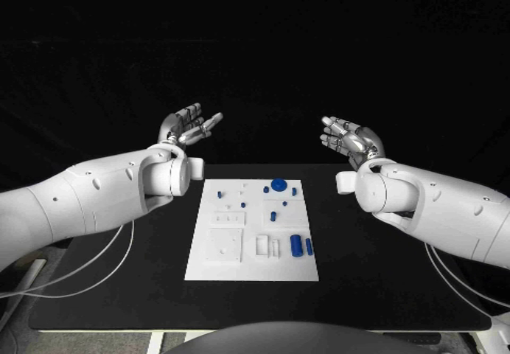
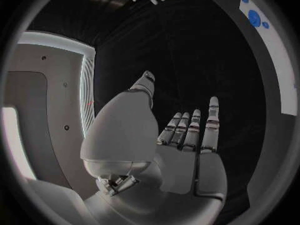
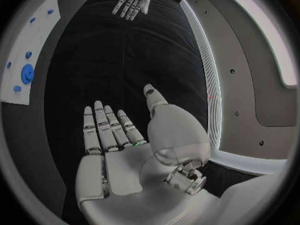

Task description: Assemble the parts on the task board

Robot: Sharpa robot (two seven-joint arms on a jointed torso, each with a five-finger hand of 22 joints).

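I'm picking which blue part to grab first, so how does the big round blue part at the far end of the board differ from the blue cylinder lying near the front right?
The round part is wide, disc-like and sits at the far end of the task board; the cylinder is narrow, elongated and lies lengthwise near the front right corner. The round part has small blue pieces on either side; the cylinder has a thinner blue piece beside it. Both are blue, on the board, and untouched by either hand.

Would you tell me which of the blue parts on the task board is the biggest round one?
The round blue disc at the task board's far end; the other blue parts are small dots or narrow upright pieces.
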